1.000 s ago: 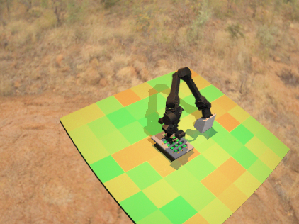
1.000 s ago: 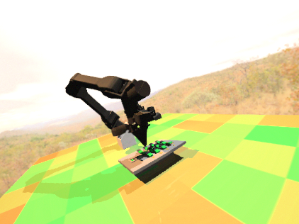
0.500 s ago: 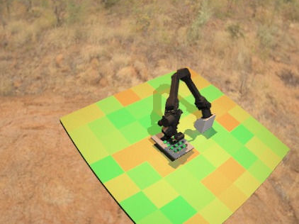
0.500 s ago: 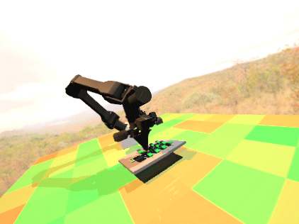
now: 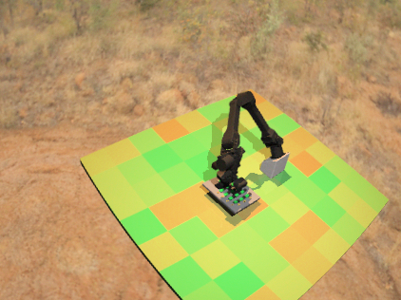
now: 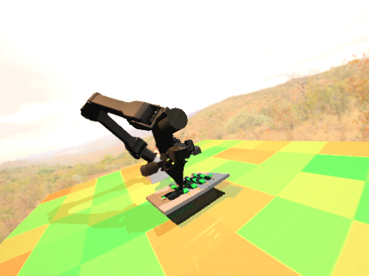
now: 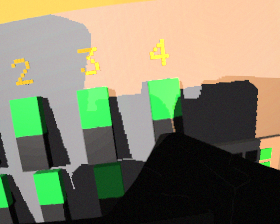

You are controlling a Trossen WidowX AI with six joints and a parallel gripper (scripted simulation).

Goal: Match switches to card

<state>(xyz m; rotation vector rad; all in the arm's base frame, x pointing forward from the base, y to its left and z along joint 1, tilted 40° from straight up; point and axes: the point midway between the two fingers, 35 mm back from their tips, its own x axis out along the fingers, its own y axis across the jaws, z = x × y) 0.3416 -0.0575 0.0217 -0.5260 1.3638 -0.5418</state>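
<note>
The grey switch panel (image 5: pixel 247 202) (image 6: pixel 205 187) lies on the checkered mat, with rows of small rocker switches that are half green and half dark grey. In the wrist view the far-row switches numbered 2 (image 7: pixel 28 131), 3 (image 7: pixel 94 118) and 4 (image 7: pixel 164 100) show their green halves up, and nearer-row switches (image 7: pixel 49 187) sit below them. My gripper (image 5: pixel 227 186) (image 6: pixel 177 189) (image 7: pixel 169 142) is shut and empty, pointing down with its tip low over the dark grey near half of switch 4. A sliver of the card (image 7: pixel 266 157) shows at the right edge; the gripper hides the rest.
The arm's grey base (image 5: pixel 275 165) stands behind and to the right of the panel. The green, yellow and orange checkered mat (image 5: pixel 190 235) (image 6: pixel 280 225) lies on dry, scrubby ground. The gripper's shadow falls on the panel right of switch 4.
</note>
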